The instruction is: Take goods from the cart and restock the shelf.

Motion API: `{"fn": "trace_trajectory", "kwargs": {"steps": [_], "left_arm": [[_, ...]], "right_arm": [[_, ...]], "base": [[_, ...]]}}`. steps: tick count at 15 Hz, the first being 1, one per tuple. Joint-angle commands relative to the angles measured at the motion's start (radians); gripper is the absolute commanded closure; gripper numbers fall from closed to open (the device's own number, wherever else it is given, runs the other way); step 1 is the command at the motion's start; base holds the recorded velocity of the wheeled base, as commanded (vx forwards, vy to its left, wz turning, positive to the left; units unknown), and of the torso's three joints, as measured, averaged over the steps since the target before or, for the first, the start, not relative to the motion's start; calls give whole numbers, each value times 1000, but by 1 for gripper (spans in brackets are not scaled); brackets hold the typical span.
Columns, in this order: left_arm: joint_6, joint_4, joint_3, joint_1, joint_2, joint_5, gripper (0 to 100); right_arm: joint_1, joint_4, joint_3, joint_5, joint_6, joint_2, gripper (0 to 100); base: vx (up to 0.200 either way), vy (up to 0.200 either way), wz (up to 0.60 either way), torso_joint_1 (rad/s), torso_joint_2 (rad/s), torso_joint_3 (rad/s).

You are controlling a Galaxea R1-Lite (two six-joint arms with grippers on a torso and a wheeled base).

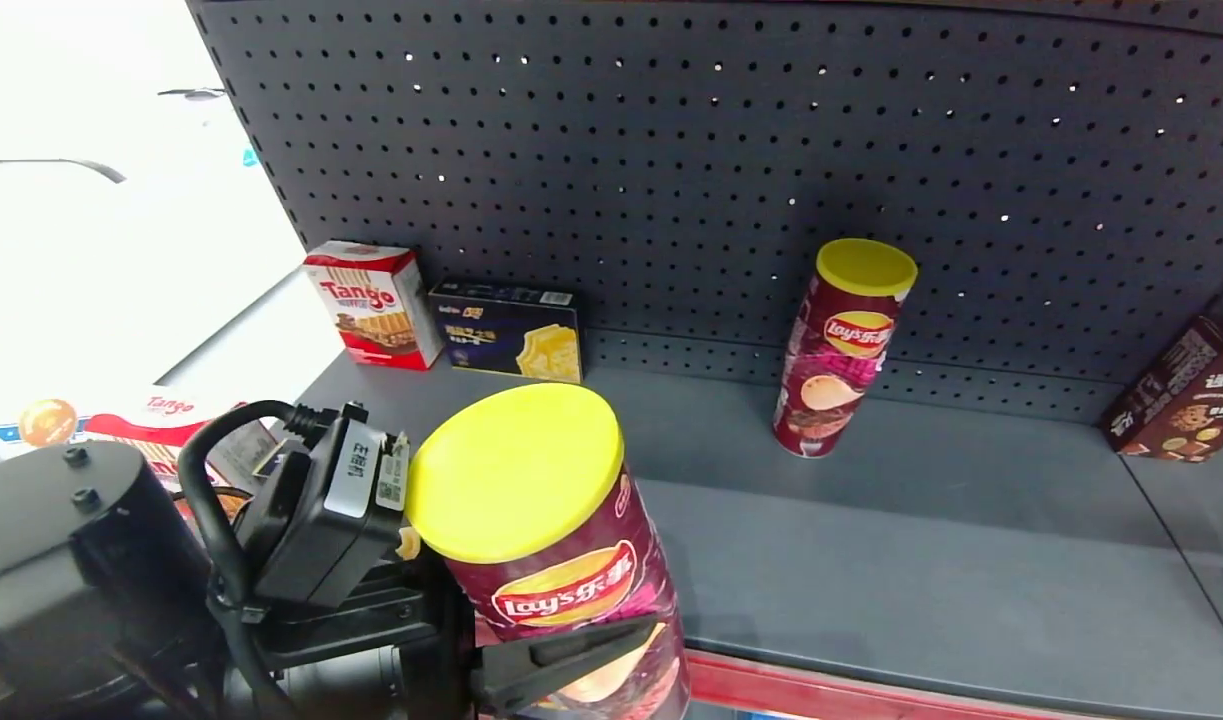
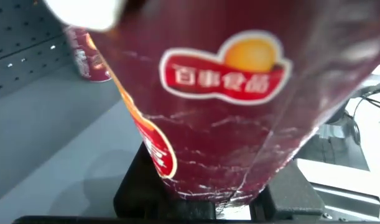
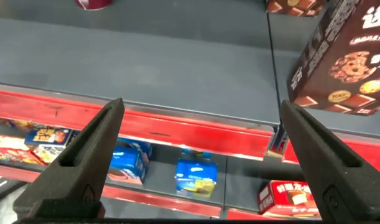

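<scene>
The left gripper [image 1: 556,655] is clamped on a can [image 1: 546,540] of chips, dark red with a yellow lid. One black finger [image 1: 571,650] lies across the front of the can, low on its body; the other finger is hidden behind it. The can is held almost upright at the front edge of the shelf [image 1: 921,560], on its left part. I cannot tell if its bottom touches the shelf. In the left wrist view the can [image 2: 227,106] is very near the camera, with grey shelf beside it.

A second can [image 1: 841,350] of the same kind stands on the shelf further back, near the pegboard [image 1: 671,150] and well apart from the held one. At the back left stand a red box [image 1: 373,305] and, just beside it, a blue box [image 1: 508,330]. A brown box [image 1: 1181,390] is at the far right of the shelf, tilted.

The right gripper [image 3: 205,155] has its two fingers [image 3: 84,162] wide apart, and nothing is between them. It hangs before the red edge [image 3: 177,121] of the shelf. Another brown box is near it. Below the edge, blue packs [image 3: 196,177] lie on a lower shelf.

Beside the left arm, low down, lies a red and white box [image 1: 161,415].
</scene>
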Motion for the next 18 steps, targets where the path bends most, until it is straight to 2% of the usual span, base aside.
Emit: {"fn": "trace_trajectory", "kwargs": {"steps": [1, 5, 14, 15, 16, 18], "left_arm": [[0, -1, 0, 1, 1, 0, 100], [0, -1, 0, 1, 8, -2, 100], [-5, -7, 15, 17, 1, 0, 100], [-6, -7, 15, 18, 0, 6, 100], [-8, -7, 12, 31, 0, 11, 100], [-6, -7, 14, 89, -3, 9, 100]], "right_arm": [[1, 1, 0, 0, 0, 1, 0], [1, 1, 0, 0, 0, 1, 0], [1, 0, 0, 1, -6, 1, 0], [1, 1, 0, 0, -5, 1, 0], [1, 1, 0, 0, -5, 1, 0], [1, 1, 0, -2, 0, 1, 0]], "base": [[0, 0, -600, -2, 2, 2], [0, 0, -600, 6, 0, 1], [0, 0, 0, 0, 0, 0], [0, 0, 600, -2, 2, 7], [0, 0, 600, 7, 2, 2], [0, 0, 300, 1, 4, 1]]}}
